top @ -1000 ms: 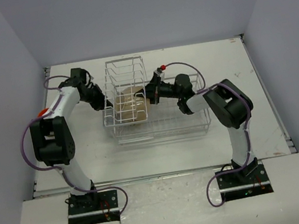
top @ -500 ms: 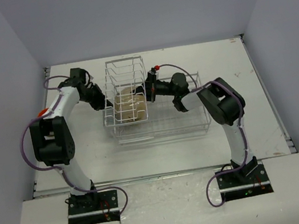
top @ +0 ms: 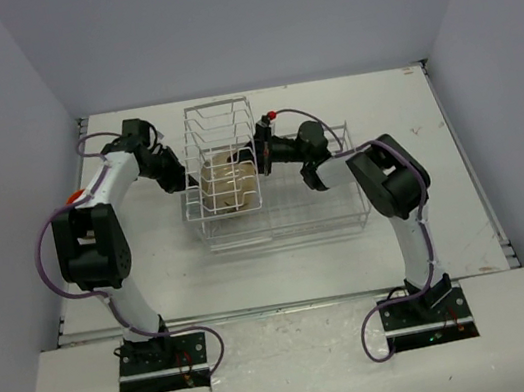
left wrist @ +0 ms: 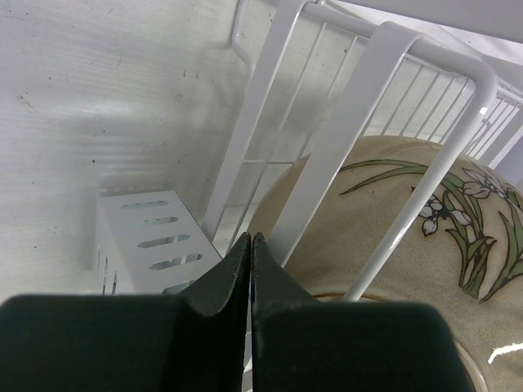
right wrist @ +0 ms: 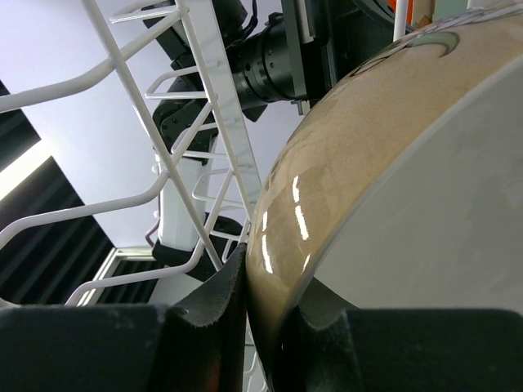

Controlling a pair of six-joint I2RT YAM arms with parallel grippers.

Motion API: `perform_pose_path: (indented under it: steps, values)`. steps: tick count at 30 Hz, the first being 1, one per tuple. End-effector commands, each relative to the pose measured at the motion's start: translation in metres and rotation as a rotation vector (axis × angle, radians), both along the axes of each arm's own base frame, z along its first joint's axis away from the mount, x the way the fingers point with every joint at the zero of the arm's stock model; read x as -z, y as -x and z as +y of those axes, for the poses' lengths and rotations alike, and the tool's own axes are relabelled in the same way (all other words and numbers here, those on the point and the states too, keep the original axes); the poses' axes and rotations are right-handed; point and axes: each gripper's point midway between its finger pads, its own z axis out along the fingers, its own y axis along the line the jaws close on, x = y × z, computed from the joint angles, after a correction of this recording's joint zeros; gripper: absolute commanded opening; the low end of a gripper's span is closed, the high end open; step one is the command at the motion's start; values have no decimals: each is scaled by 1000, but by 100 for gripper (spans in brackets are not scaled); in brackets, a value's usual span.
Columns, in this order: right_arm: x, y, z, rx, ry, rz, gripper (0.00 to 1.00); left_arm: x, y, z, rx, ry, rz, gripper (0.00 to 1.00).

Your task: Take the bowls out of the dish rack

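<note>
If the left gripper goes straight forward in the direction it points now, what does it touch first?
Most likely a white wire of the dish rack, just ahead of the shut left gripper. The tan bowl sits right behind it, though depth is unclear.

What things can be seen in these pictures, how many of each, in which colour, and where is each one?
rack: one, white wire, middle of the table, tall section towards the left arm.
bowl: one, tan with flower markings outside, inside the rack's tall section.
slotted box: one, white, low beside the rack's wires, near the left end effector.
table: one, white, under everything.
left end effector: one, black, shut and holding nothing, at the left side of the rack.
right end effector: one, black, shut on the bowl's rim, reaching into the tall section from the right.
</note>
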Motion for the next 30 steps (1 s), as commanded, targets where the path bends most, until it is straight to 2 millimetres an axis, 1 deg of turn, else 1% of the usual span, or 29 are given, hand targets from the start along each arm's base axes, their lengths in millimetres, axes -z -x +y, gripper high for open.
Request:
perform_pose_path:
  steps: [1, 2, 3, 5, 6, 10, 11, 12, 18, 20, 23, 24, 28, 30]
  values:
    - [-99, 33, -16, -31, -163, -470, 0, -14, -7, -7, 6, 66, -39, 0]
    - [-94, 31, -13, -32, -131, -465, 0, -14, -6, -7, 5, 66, -36, 0]
    - [-99, 33, -15, -33, -124, -481, 0, -14, -6, -8, 6, 67, -36, 0]
    - [-100, 35, -14, -45, -117, -495, 0, -14, -6, -8, 6, 68, -38, 0]
    - [-107, 37, -16, -44, -138, -527, 0, -12, -6, -8, 7, 67, -34, 0]
    - [-117, 40, -17, -44, -163, -547, 0, -13, -6, -8, 8, 72, -35, 0]
    - [-124, 41, -20, -38, -189, -558, 0, -14, -6, -8, 5, 72, -37, 0]
    - [-124, 40, -20, -37, -193, -552, 0, -14, -6, -8, 6, 72, -39, 0]
    - [-139, 42, -21, -36, -219, -577, 0, -15, -6, -7, 4, 73, -41, 0]
    - [-138, 43, -21, -40, -217, -578, 0, -15, -5, -6, 3, 75, -41, 0]
    - [-132, 44, -23, -36, -223, -581, 0, -16, -6, -6, 6, 78, -48, 0]
    - [-132, 43, -24, -32, -235, -552, 0, -17, -6, -6, 6, 78, -51, 0]
    - [-139, 41, -31, 6, -292, -547, 0, -16, -5, -6, 6, 79, -49, 0]
    - [-148, 39, -34, 28, -325, -552, 0, -17, -5, -5, 7, 77, -53, 0]
